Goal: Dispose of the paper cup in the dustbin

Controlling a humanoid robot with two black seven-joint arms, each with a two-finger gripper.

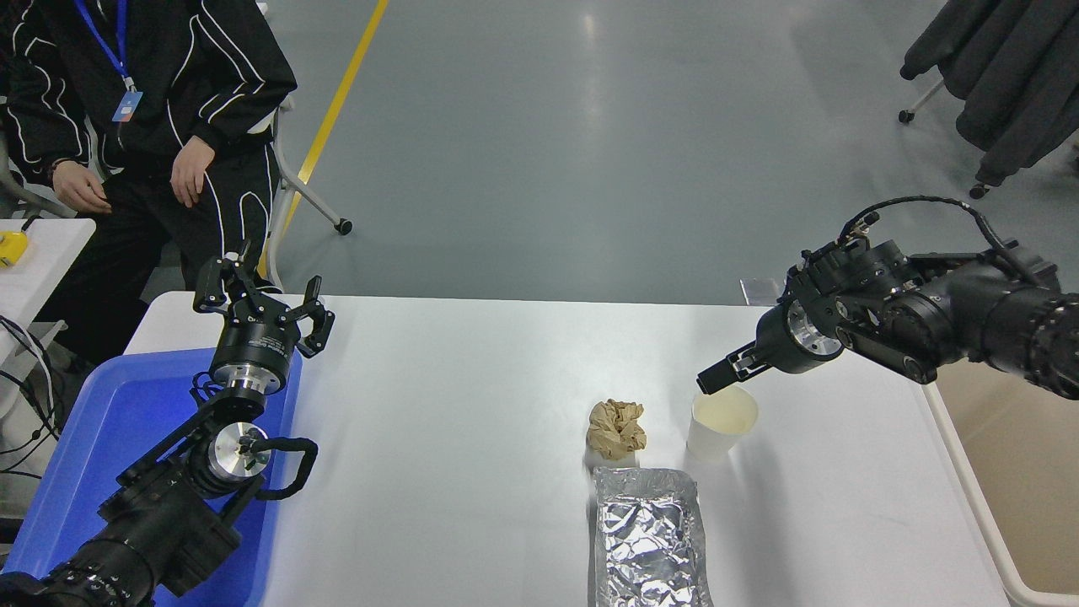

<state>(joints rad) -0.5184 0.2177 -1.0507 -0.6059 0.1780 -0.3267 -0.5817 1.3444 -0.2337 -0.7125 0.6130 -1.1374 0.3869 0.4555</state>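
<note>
The paper cup (721, 421) stands upright on the white table (464, 405), right of centre, its cream inside showing. My right gripper (713, 384) comes in from the right edge and points down-left. Its narrow tip looks shut and hangs just over the cup's far left rim; I cannot tell whether it touches. The dustbin (961, 472), beige with a thick rim, stands off the table's right end, partly behind my right arm. My left gripper (261, 303) is parked open at the lower left.
A crumpled brown paper ball (617, 428) lies just left of the cup. A silver foil tray (649, 539) lies in front of both. A blue tray (84, 438) sits under my left arm. A person (152, 101) sits at the far left.
</note>
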